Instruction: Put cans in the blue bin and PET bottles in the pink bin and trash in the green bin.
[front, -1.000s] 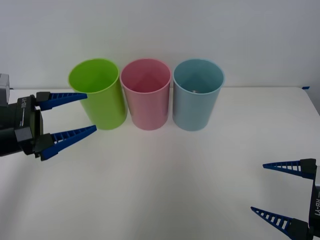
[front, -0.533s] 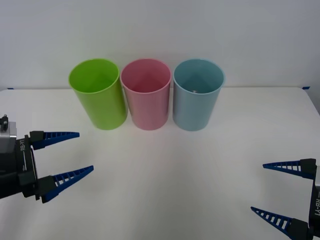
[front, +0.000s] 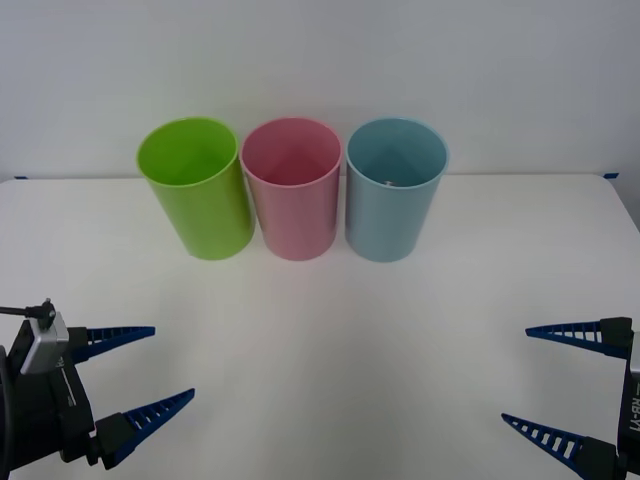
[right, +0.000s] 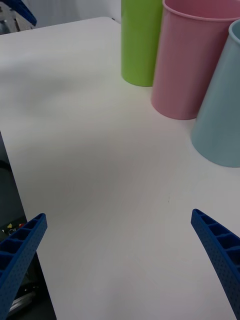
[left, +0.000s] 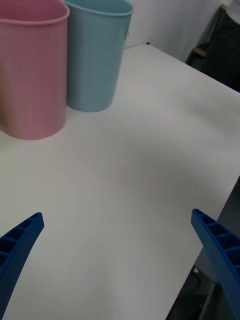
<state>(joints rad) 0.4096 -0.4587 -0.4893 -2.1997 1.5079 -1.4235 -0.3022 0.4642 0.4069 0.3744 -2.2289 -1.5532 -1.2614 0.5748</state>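
Note:
Three tall round bins stand in a row at the back of the white table: the green bin (front: 196, 190), the pink bin (front: 293, 195) and the blue bin (front: 394, 195). A small pale speck shows deep inside the blue bin; I cannot tell what it is. Cans, PET bottles and trash are out of view. My left gripper (front: 170, 362) hangs open and empty near the front left of the table, well short of the green bin. At the front right, my right gripper (front: 517, 375) is open and empty too. The right wrist view shows the green bin (right: 142, 42), pink bin (right: 190, 60) and blue bin (right: 222, 110) beyond its gripper (right: 118, 215).
The left wrist view looks past its open gripper (left: 117, 215) at the pink bin (left: 30, 75), the blue bin (left: 95, 55) and the table's right edge (left: 225, 200). A white wall rises right behind the bins. Bare table top (front: 340, 340) lies between the bins and both grippers.
My left gripper has drawn back from beside the green bin toward the front left of the table, staying open. The right arm and the bins have not moved.

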